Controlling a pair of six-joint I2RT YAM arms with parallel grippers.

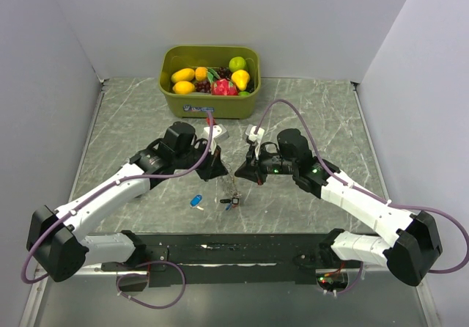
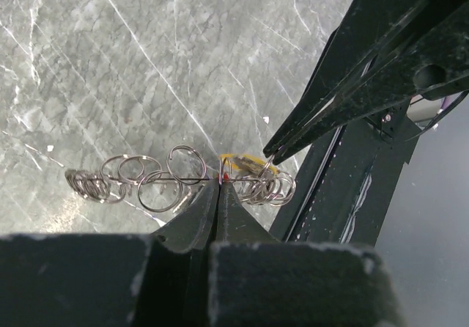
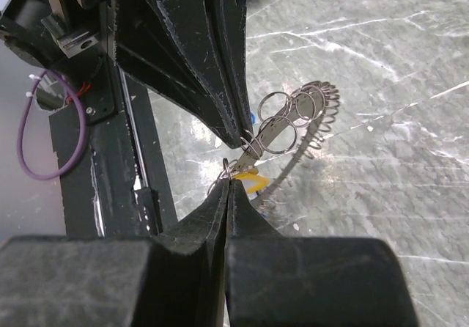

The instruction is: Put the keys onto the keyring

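Observation:
The keyring is a stiff metal strip with thin silvery rings along it, held up between both grippers above the table. My left gripper is shut on it near its middle. My right gripper is shut on a small ring at the strip's end, right beside a yellow-headed key, which also shows in the left wrist view. The two tips nearly touch in the top view, left gripper, right gripper. A blue-headed key lies loose on the table. A small dark cluster lies below the grippers.
A green bin of toy fruit stands at the back centre. The dark rail between the arm bases runs along the near edge. Grey walls close in the left, right and back sides.

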